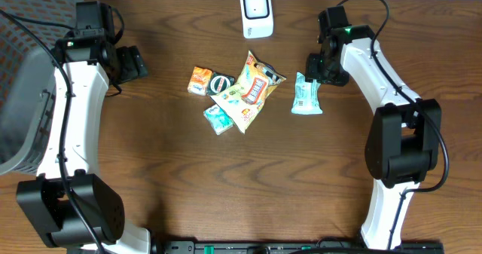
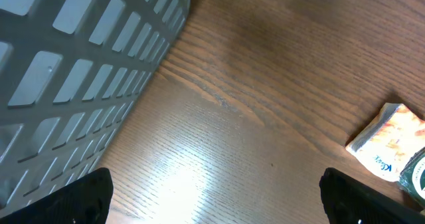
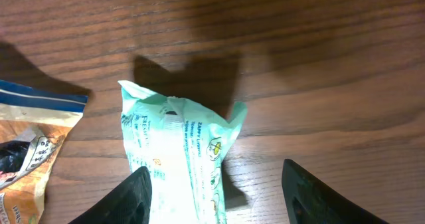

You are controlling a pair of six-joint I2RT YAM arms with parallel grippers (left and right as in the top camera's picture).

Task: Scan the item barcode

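Lying flat on the table (image 1: 226, 194), the mint packet (image 1: 306, 96) sits to the right of a snack pile (image 1: 241, 96) and below and to the right of the white scanner (image 1: 256, 13), which stands at the far edge. The right gripper (image 1: 320, 69) hovers just behind the packet. In the right wrist view its fingers (image 3: 312, 197) are spread on either side of the packet (image 3: 176, 164); one overlaps the packet's edge and the other stands clear of it, so nothing is pinched. The left gripper (image 1: 135, 62) is well apart, beside the grey basket (image 1: 22, 96). Its fingers (image 2: 73, 201) are spread wide over bare wood, with an orange pack (image 2: 388, 137) from the pile at the frame's edge.
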